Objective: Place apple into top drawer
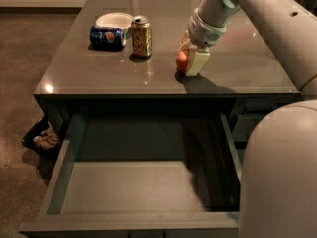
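The apple (182, 61) is small and red-orange and sits on the desk top near its front edge, right of centre. My gripper (190, 61) is down at the apple, with a pale finger (196, 62) on its right side; the other finger is hidden behind the apple. The arm reaches in from the upper right. The top drawer (143, 187) is pulled wide open below the desk front, with a flat grey bottom and nothing in it.
A gold drink can (141, 36) stands upright on the desk, left of the apple. A blue soda can (107, 36) lies on its side beside a white bowl (114, 20). My robot body (280, 172) fills the lower right. A dark bin (42, 138) sits on the floor at left.
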`<state>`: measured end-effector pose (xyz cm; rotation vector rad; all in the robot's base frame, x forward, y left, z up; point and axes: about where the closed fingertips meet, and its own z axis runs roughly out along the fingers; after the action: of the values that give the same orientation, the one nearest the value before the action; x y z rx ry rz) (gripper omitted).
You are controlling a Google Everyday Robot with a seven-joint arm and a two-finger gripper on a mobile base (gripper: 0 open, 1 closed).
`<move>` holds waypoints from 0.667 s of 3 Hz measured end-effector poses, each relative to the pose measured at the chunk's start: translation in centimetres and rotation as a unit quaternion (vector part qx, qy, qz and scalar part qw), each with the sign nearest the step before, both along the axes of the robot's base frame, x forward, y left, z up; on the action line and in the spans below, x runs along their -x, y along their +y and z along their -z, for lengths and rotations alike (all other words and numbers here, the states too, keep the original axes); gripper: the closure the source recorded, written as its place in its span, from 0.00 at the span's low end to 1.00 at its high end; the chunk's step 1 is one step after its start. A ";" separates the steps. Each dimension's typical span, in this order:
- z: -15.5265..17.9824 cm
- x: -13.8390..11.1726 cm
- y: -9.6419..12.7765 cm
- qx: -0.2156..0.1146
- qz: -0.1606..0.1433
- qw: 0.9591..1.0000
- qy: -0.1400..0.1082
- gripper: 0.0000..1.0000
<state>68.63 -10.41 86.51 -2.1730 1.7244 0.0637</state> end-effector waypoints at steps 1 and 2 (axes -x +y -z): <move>-3.3 0.7 -0.3 -0.013 -0.009 1.000 -0.019 1.00; -8.2 3.0 -1.9 -0.033 -0.008 0.998 -0.046 1.00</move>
<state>65.66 -12.33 94.70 -2.1072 1.6320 0.0237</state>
